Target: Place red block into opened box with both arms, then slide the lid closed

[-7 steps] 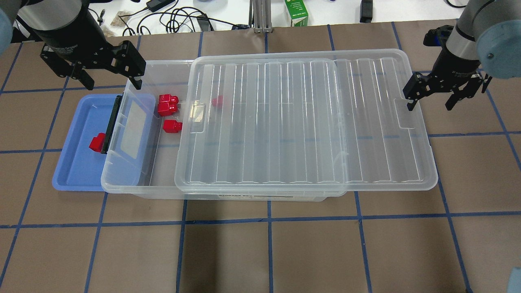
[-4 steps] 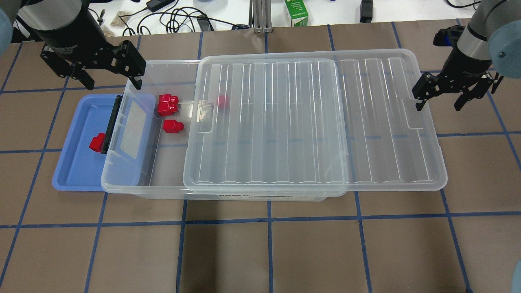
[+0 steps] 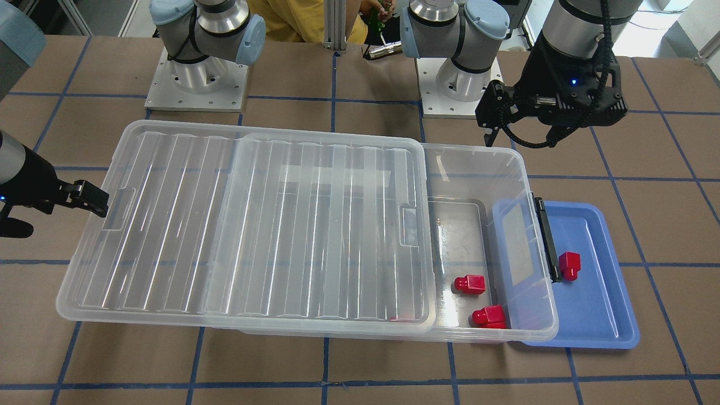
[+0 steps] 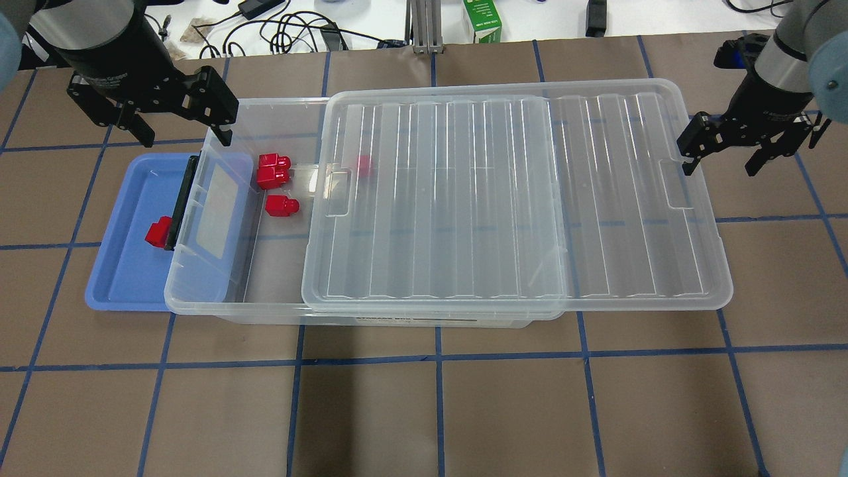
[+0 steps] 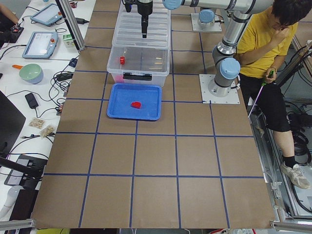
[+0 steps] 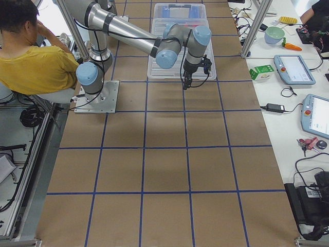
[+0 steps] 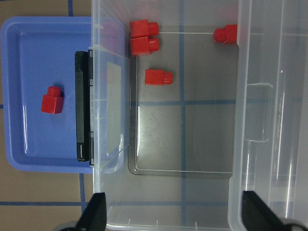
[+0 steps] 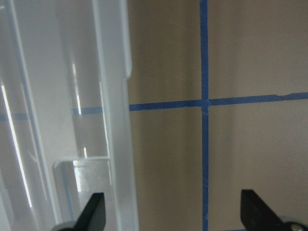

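— Left gripper (image 4: 185,139), is it holding something?

— No. It hangs over the open end of the box (image 4: 232,308) with its two fingers wide apart and nothing in them. The right gripper (image 4: 719,169) is wide open and empty too (the rim of the lid (image 4: 517,199) sits between its fingers, close by one of them; I can't tell if it touches).

— What's the biggest thing?

— That lid. It's clear, with long ribs. It covers most of the box and sticks out past the end by the right gripper. The box is clear too, with a black latch bar (image 4: 180,205) at the uncovered end.

— And the blue tray (image 4: 119,265)?

— It lies flat, and the latch end of the box sits over part of it.

— Where is the red block (image 4: 158,232)?

— In the tray, right beside the latch bar. It's shiny red, a little cube with a round stub. Three more red blocks (image 4: 273,171) lie in the open part of the box, two of them touching. A fourth shows blurry under the lid's edge.
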Available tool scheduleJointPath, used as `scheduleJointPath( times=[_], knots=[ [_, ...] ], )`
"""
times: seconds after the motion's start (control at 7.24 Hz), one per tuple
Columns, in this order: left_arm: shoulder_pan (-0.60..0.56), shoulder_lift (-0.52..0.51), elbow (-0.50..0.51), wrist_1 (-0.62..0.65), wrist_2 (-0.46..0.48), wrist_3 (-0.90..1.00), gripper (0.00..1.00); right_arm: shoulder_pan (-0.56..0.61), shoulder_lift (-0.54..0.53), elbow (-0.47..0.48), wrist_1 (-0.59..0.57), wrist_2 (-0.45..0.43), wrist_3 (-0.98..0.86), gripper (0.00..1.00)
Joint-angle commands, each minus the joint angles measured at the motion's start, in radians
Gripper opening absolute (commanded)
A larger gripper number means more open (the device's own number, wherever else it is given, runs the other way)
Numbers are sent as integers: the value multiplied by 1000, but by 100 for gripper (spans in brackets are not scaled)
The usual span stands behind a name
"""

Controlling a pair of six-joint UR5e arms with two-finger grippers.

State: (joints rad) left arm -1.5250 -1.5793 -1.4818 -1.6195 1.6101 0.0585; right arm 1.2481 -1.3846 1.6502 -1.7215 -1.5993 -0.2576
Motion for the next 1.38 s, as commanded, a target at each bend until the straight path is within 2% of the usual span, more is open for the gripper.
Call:
scheduleJointPath(
  times=[0.0, 0.14, 0.28, 0.41, 0.69, 0.97, 1.11, 1.24],
  knots=[
    [5, -1, 0, 1, 5, 15, 100, 4, -65, -3, 28, 25, 8, 100],
    [21, 7, 0, -14, 7, 18, 100, 7, -118, -3, 67, 27, 8, 100],
    [90, 5, -2, -19, 5, 58, 100, 14, -186, -1, 116, 25, 8, 100],
    [192, -8, -11, -25, -2, 190, 100, 34, -253, -7, 166, 22, 9, 100],
    [395, -31, -113, 12, -13, 507, 100, 54, -275, -10, 183, 15, 9, 100],
    [511, -101, -280, 297, -24, 715, 100, 62, -294, -9, 264, 10, 11, 100],
    [525, -150, -335, 420, -24, 753, 100, 62, -295, -4, 258, 10, 9, 100],
    [526, -200, -354, 469, -24, 800, 100, 62, -291, -1, 250, 13, 12, 100]
  ],
)
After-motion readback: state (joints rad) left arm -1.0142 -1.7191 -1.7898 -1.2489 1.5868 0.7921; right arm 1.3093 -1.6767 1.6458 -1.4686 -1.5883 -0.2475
